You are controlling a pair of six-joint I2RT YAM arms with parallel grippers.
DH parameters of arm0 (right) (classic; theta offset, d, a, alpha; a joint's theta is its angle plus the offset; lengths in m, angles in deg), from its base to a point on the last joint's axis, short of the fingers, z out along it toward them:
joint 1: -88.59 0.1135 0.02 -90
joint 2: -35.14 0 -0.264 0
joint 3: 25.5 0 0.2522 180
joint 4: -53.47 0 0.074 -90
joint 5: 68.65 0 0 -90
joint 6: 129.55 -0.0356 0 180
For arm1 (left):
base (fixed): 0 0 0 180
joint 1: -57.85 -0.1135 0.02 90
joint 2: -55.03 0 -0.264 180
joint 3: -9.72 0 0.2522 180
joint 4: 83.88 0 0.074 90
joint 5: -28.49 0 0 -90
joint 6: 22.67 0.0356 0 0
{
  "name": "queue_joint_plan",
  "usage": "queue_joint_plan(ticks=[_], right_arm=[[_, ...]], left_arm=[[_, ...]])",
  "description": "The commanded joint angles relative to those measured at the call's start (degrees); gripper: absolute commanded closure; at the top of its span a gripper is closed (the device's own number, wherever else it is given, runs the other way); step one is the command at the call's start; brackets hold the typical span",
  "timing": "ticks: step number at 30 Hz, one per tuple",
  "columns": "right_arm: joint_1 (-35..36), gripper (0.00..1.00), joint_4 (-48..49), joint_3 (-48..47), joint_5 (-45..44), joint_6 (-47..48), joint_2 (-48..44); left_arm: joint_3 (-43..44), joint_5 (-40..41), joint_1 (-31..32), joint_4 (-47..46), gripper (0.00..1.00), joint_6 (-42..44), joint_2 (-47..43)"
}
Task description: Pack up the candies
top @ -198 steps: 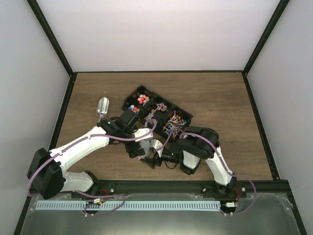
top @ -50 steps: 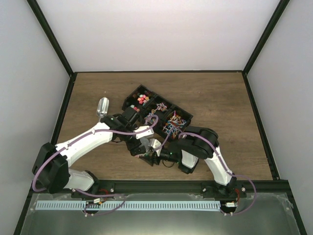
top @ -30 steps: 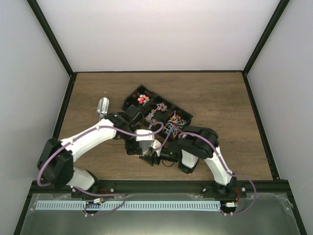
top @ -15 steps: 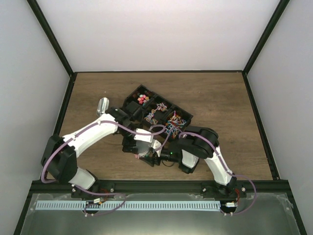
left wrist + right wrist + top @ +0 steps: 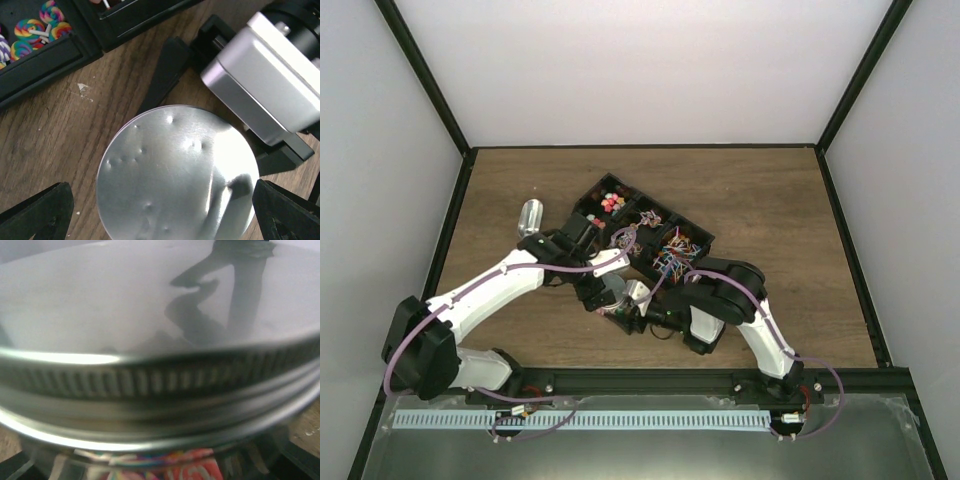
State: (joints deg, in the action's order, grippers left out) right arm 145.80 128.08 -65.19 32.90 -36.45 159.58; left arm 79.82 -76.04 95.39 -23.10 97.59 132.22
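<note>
The clear jar (image 5: pixel 625 293) stands on the table with a dented silver lid (image 5: pixel 175 170) on it. Candies (image 5: pixel 170 470) show through its glass under the lid's ribbed rim (image 5: pixel 150 385). My right gripper (image 5: pixel 634 314) is shut on the jar from the right side, and one of its black fingers (image 5: pixel 167 75) lies along the lid's edge. My left gripper (image 5: pixel 161 200) hangs over the lid, open, with the left tip clear of it and the right tip right at its edge. More candies (image 5: pixel 612 202) and swirl lollipops (image 5: pixel 37 30) lie in the black tray (image 5: pixel 705 240).
A metal scoop (image 5: pixel 530 215) lies left of the tray. The tray's wall (image 5: pixel 50 65) runs close beside the jar. Both arms crowd together around the jar. Black frame rails border the wooden table.
My left arm has swung back and its gripper has shifted slightly at the same height with its jaws still wide. The jar and the right gripper have not moved.
</note>
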Motion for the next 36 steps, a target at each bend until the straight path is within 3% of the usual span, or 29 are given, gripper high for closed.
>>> queue_joint_plan(ticks=[1,21,24,27,36], right_arm=[[0.3,0.3,17.5,-0.6,-4.2,1.9,1.5],[0.3,0.31,16.0,-1.4,-5.9,1.9,1.8],[0.3,0.31,16.5,-1.2,-4.9,2.0,1.8],[0.3,0.31,17.3,-0.7,-2.6,2.2,1.8],[0.3,0.34,20.0,0.7,6.7,1.9,1.7]], left_arm=[[-1.3,0.4,0.2,-4.7,0.0,-7.3,0.4],[-1.6,2.0,1.2,-4.1,0.0,-7.2,3.6],[-1.3,0.9,1.2,-3.8,0.07,-6.3,3.6],[-1.1,-1.2,1.2,-2.4,0.15,-2.2,3.6],[0.5,0.3,0.9,5.8,0.11,22.9,6.1]])
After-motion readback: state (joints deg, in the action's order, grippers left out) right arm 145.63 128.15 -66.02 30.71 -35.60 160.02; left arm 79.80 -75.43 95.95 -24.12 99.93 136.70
